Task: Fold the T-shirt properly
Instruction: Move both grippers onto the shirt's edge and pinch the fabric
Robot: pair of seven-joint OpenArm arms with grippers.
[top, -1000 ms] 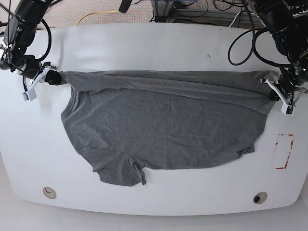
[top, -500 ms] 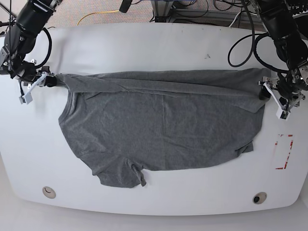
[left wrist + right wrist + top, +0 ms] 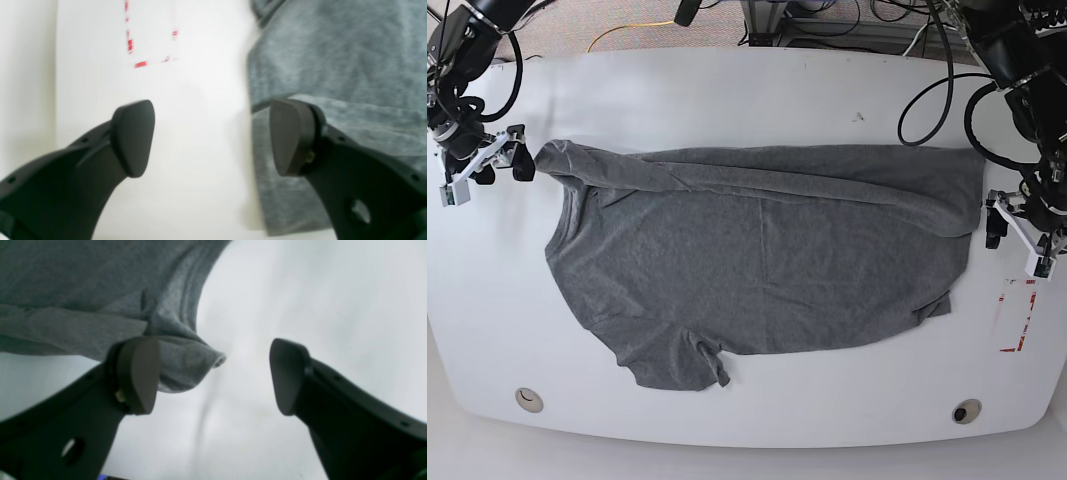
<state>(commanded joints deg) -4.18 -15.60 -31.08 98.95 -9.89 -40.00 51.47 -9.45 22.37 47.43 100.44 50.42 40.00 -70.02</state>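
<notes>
Grey heather knit covers most of the white table: the large plain short-sleeved T-shirt lies spread flat across the middle, its far edge doubled over into a long fold band from one side to the other. I judge the first lengthwise fold laid down and released, with the next grasp not yet begun.

My left hand is spread wide with nothing between its pads; it hangs over bare table at the shirt's side edge, one pad just over the folded cloth. My right hand is also spread and empty, beside the bunched corner of fabric at the other end, one finger overlapping it in the wrist view. From the base camera both hands, left and right, sit just outside the cloth.

Next I would need to take the near hem or the sleeve side and bring it across; the thin knit will sag and crease, so both corners want even pinches.

Around: a red-dashed rectangle marking lies on the table near my left hand, and two round holes sit near the front edge. Nothing lies on the shirt; the wrinkled sleeve at the near edge may need smoothing.
</notes>
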